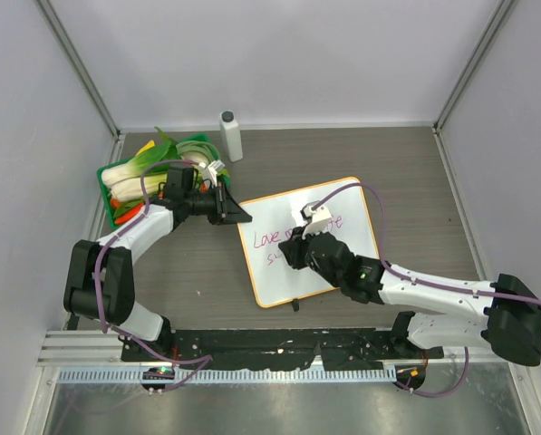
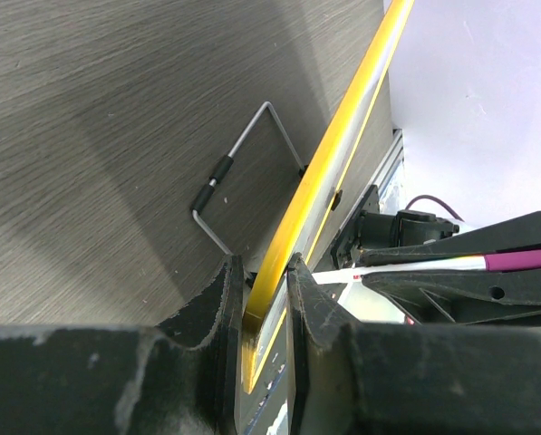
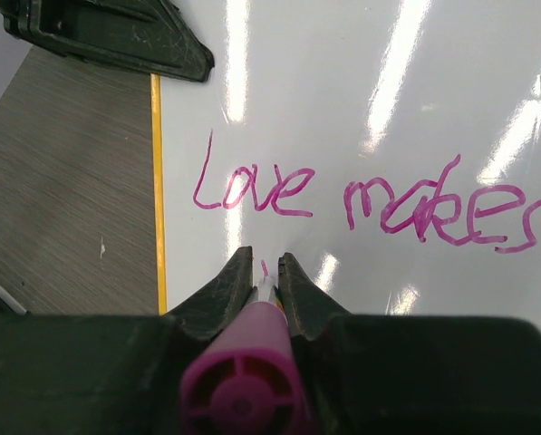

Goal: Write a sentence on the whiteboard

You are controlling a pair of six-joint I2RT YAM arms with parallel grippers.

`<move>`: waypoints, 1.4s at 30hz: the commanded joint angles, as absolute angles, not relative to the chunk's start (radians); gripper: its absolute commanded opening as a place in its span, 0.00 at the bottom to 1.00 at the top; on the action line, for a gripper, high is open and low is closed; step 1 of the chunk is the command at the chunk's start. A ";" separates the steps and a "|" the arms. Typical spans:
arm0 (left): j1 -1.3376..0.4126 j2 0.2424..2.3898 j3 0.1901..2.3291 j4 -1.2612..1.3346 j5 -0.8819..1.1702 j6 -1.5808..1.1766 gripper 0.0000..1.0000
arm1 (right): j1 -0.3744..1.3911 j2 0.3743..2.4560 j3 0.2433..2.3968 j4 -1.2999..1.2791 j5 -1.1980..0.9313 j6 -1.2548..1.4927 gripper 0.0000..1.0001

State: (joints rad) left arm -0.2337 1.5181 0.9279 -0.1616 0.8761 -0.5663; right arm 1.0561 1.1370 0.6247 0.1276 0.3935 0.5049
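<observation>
The whiteboard (image 1: 275,276), white with a thin orange frame, lies tilted on the table's middle. My left gripper (image 1: 234,213) is shut on its upper-left edge; the left wrist view shows the jaws (image 2: 263,267) pinching the orange frame (image 2: 342,145). My right gripper (image 1: 286,256) is shut on a magenta marker (image 3: 247,381), tip down on the board. The sentence (image 3: 361,204) begins "Love makes" in pink cursive. A short new stroke (image 3: 265,268) shows between the right fingers, under "Love". In the top view the right arm hides most of the writing past "Love" (image 1: 266,238).
A green tray (image 1: 104,174) of vegetables stands at the back left beside the left arm. A white bottle (image 1: 231,136) stands behind it near the back wall. A wire stand (image 2: 243,163) sticks out under the board. Side walls enclose the table.
</observation>
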 commanded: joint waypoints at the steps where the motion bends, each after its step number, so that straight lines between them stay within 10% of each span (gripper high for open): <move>1: -0.241 1.534 0.897 -0.259 0.707 -0.506 0.00 | 1.055 1.112 0.611 0.095 0.387 0.525 0.01; 42: -0.247 1.542 0.894 -0.256 0.712 -0.509 0.00 | 1.054 1.143 0.669 0.049 0.482 0.497 0.01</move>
